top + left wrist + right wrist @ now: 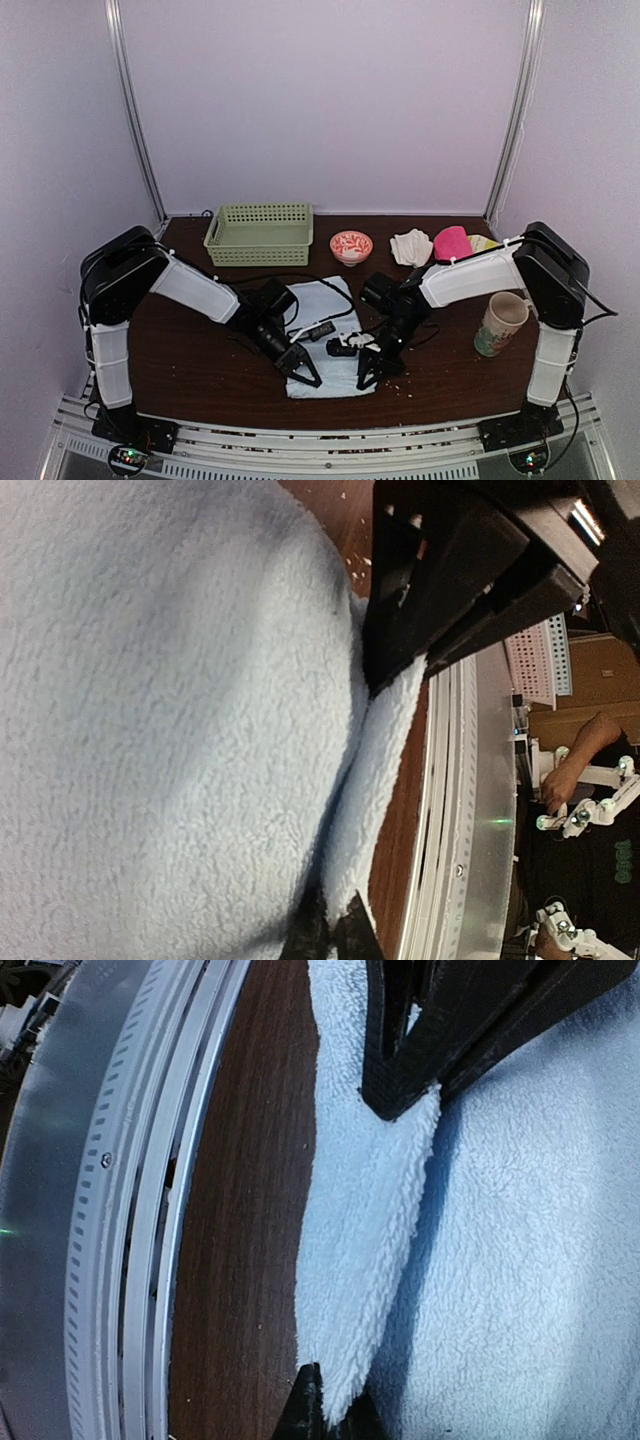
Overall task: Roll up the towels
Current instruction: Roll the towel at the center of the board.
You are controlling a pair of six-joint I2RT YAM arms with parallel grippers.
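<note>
A light blue towel (330,345) lies flat on the brown table between my arms. My left gripper (308,377) is shut on the towel's near edge about a third of the way in from its left corner; in the left wrist view (335,932) the fingertips pinch a raised flap of the towel (170,730). My right gripper (366,378) is shut on the near edge at the right corner; in the right wrist view (335,1412) its tips pinch the flap of the towel (370,1220). The opposite gripper's black fingers show at the top of each wrist view.
At the back stand a green basket (259,234), a red patterned bowl (351,246), a white cloth (411,247), a pink rolled towel (452,243) and a yellow one (482,242). A mug (501,323) stands at the right. The metal rail (330,440) runs along the near edge.
</note>
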